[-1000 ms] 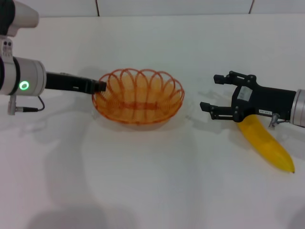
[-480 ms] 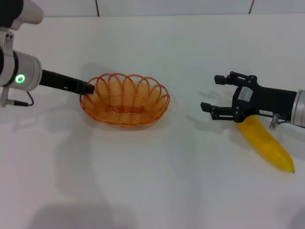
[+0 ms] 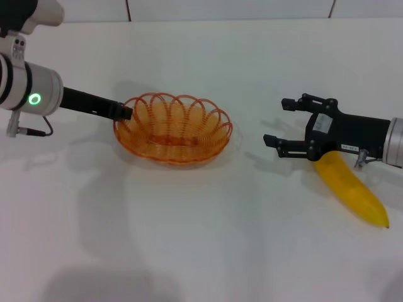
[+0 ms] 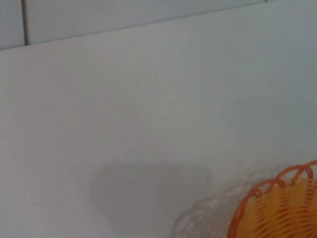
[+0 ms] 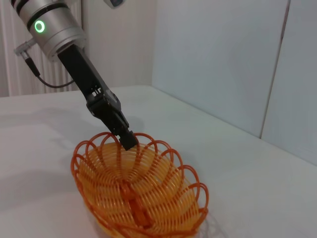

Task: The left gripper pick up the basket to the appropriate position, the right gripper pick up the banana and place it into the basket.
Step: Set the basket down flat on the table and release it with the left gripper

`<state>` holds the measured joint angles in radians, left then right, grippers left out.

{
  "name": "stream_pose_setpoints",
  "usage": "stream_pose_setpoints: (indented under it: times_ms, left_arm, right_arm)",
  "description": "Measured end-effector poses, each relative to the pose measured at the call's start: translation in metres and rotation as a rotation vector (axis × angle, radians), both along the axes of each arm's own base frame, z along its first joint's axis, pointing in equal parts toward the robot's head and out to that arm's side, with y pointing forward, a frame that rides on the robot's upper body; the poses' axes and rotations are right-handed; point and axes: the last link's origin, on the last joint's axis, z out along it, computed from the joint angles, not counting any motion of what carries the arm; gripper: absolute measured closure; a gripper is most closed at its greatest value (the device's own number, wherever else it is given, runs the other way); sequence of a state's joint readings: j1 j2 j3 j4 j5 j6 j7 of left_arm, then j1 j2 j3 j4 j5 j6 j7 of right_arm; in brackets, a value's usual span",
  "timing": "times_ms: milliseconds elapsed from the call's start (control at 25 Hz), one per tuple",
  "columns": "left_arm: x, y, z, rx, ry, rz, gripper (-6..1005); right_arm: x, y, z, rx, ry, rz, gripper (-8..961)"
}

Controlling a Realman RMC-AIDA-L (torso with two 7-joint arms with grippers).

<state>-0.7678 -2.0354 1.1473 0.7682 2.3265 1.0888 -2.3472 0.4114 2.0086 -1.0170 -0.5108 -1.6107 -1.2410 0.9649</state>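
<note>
The orange wire basket is left of the table's middle; it also shows in the right wrist view and partly in the left wrist view. My left gripper is shut on the basket's left rim, as the right wrist view shows. I cannot tell whether the basket rests on the table or hangs just above it. My right gripper is open and empty, right of the basket and apart from it. The yellow banana lies on the table under the right gripper's body, its upper end hidden.
The white table has free room in front and between the basket and the right gripper. A white panelled wall runs along the back edge.
The left gripper carried the basket down and to the left, then a little back to the right. The right gripper and the banana have not moved.
</note>
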Motion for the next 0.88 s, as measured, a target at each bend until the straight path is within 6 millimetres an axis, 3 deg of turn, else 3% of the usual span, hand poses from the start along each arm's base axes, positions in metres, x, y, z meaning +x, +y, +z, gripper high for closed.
stream_pose_setpoints:
  times_ms: [520,760,880]
  left_arm:
    - [-0.005,-0.003,-0.004,-0.001,-0.012,0.024,918]
    - [-0.001,-0.002,-0.001,-0.003,0.005,-0.028,755]
    - [0.001,-0.006,0.009,0.019,0.033,-0.088,612]
  right_arm:
    - [0.0,0.0,0.0,0.001,0.001,0.0,106]
    - [0.001,0.001,0.002,0.012,0.005,-0.008,107]
    - [0.005,0.0,0.006,0.032,0.014,-0.024,108]
